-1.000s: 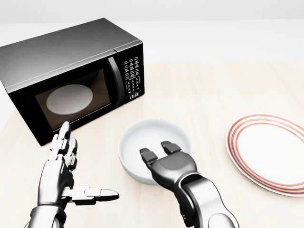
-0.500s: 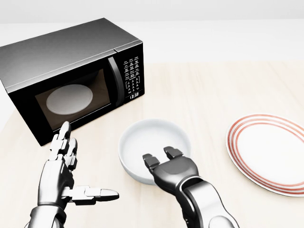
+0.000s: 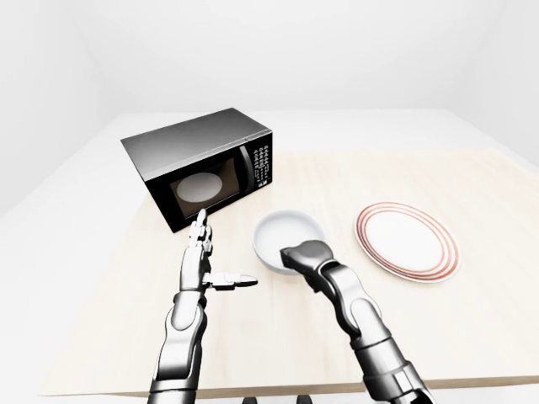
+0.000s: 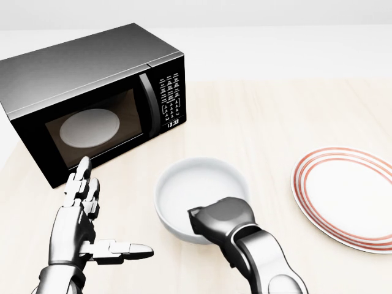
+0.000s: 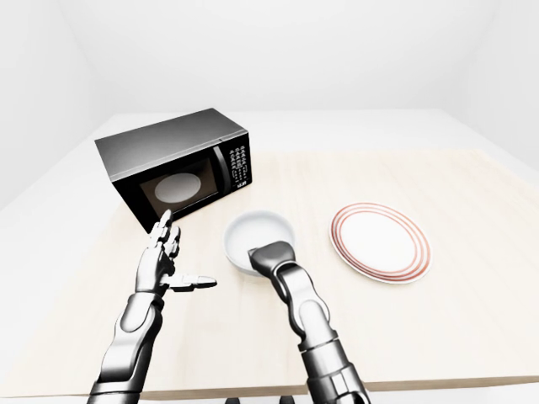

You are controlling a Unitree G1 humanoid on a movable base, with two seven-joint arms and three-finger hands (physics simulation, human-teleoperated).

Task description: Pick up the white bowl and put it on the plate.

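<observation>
The white bowl (image 4: 196, 184) sits on the light wooden table in the lower middle of the head view. My right hand (image 4: 211, 223) is curled over the bowl's near rim, with its fingers closed round the rim. The white plate (image 4: 346, 196) with red rings lies flat at the right, less than half a bowl's width from the bowl. My left hand (image 4: 113, 208) is open and empty, fingers up and thumb out, to the left of the bowl and below the microwave.
A black microwave (image 4: 92, 92) with its door shut stands at the upper left, close to the bowl and the left hand. The table's near edge (image 3: 278, 389) runs along the bottom of the left-eye view.
My right hand's fingers have closed down over the bowl's near rim. The bowl has shifted slightly down and right in the view. The left hand has not moved.
</observation>
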